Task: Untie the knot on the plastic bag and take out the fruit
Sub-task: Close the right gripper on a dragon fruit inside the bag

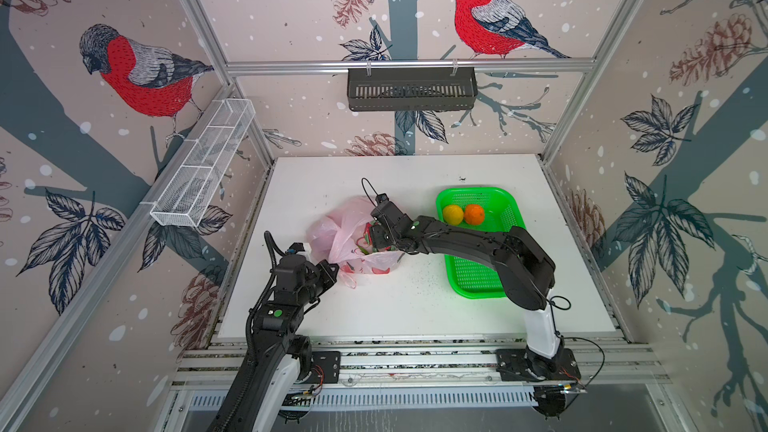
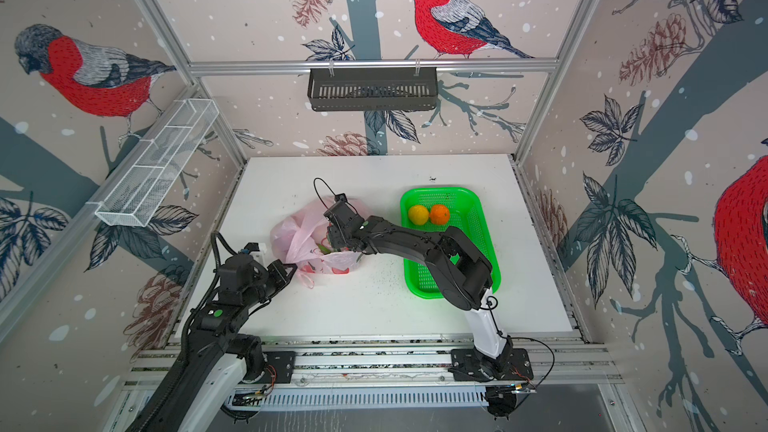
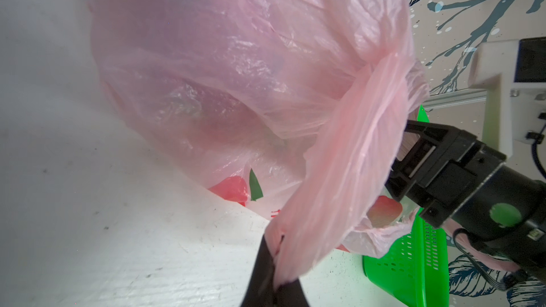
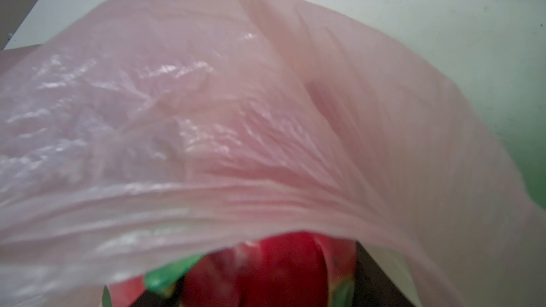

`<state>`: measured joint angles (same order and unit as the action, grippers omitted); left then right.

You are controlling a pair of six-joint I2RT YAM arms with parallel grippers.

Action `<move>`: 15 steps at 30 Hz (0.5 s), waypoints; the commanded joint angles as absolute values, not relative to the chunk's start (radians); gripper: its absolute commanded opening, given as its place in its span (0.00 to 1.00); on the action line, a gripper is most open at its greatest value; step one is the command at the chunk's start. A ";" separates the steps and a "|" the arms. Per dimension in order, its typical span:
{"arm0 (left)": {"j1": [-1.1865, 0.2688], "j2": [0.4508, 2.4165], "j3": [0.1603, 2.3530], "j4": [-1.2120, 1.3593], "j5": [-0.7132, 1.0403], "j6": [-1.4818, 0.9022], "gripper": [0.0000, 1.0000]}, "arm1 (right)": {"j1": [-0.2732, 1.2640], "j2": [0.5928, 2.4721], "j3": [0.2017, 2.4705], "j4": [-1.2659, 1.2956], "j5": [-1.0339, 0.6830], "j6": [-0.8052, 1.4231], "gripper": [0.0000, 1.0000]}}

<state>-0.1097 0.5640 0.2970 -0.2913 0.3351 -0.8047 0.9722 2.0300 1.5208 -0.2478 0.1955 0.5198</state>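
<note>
While pinched by one handle in the clamped left gripper [image 1: 334, 271], pale pink plastic bag [image 1: 332, 231] slumped on white table [image 1: 415, 309]; right gripper [image 1: 377, 238] inside its mouth, jaws about two-thirds open, near red fruit [image 4: 280, 267]; lemon [image 1: 452, 214], orange [image 1: 474, 214] in green basket [image 1: 478, 282].

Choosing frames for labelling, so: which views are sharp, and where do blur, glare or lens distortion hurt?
Both top views: sharp and evenly lit, with the frame posts bowed by the wide lens. Left wrist view: plastic bag crisp near the left pincer, with only small glints. Right wrist view: bag film very close, blurred, with white glare streaks; the red fruit is out of focus.
</note>
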 commanded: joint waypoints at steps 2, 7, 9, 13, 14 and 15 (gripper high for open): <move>-0.107 0.572 0.291 -0.232 0.331 -0.793 0.00 | 0.979 1.994 1.523 -0.224 0.225 0.505 0.27; -0.107 0.584 0.294 -0.220 0.334 -0.791 0.00 | 0.986 1.964 1.522 -0.230 0.229 0.502 0.27; -0.107 0.585 0.296 -0.217 0.332 -0.788 0.00 | 0.990 1.951 1.522 -0.233 0.234 0.500 0.26; -0.107 0.586 0.296 -0.215 0.331 -0.786 0.00 | 0.992 1.925 1.513 -0.232 0.241 0.502 0.26; -0.107 0.586 0.295 -0.214 0.330 -0.786 0.00 | 0.993 1.917 1.510 -0.230 0.242 0.502 0.26; -0.107 0.587 0.295 -0.214 0.329 -0.786 0.00 | 0.995 1.909 1.504 -0.227 0.244 0.502 0.26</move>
<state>-0.1097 0.5861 0.2939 -0.2554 0.3355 -0.7956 0.9901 1.9347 1.5101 -0.2558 0.2138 0.5159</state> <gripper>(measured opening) 0.048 0.678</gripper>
